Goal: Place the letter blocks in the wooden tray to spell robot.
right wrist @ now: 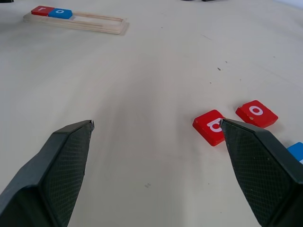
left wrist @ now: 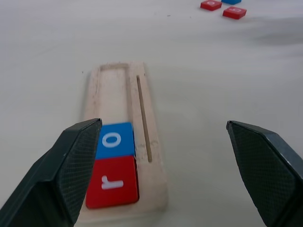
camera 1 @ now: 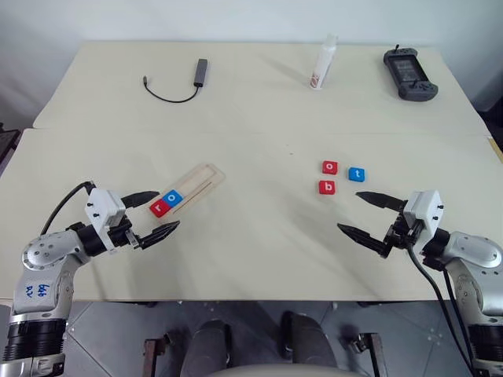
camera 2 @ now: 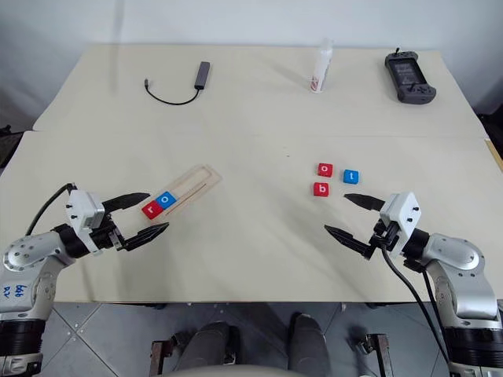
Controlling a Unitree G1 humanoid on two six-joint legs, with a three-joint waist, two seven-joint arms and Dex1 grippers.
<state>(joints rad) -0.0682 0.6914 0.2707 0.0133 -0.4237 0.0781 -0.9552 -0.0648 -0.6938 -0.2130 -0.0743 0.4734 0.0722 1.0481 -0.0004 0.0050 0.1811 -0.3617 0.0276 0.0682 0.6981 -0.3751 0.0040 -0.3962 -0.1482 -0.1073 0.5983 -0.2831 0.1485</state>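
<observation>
The letter blocks, small flat square tiles with white lowercase letters, lie in two groups on the pale beige table [camera 1: 259, 236]. On the left, a red "r" tile [camera 1: 159, 207] and a blue "o" tile [camera 1: 173, 198] sit side by side, touching, at the near end of the long narrow pale wooden tray [camera 1: 200, 181], which lies at a slant; the rest of its groove is bare. The left gripper [camera 1: 153, 213] hovers just beside that near end, its two black fingers spread wide, one on each side of the tray's end, gripping nothing.

To the right, well apart from the tray, three loose tiles rest on the table: a red "o" tile [camera 1: 329, 167], a red "b" tile [camera 1: 327, 187] just in front of it, and a blue "t" tile [camera 1: 357, 174] beside them. The right gripper [camera 1: 360, 212] hangs near this group, on the robot's side of it, fingers splayed fully apart and empty, touching no tile.
</observation>
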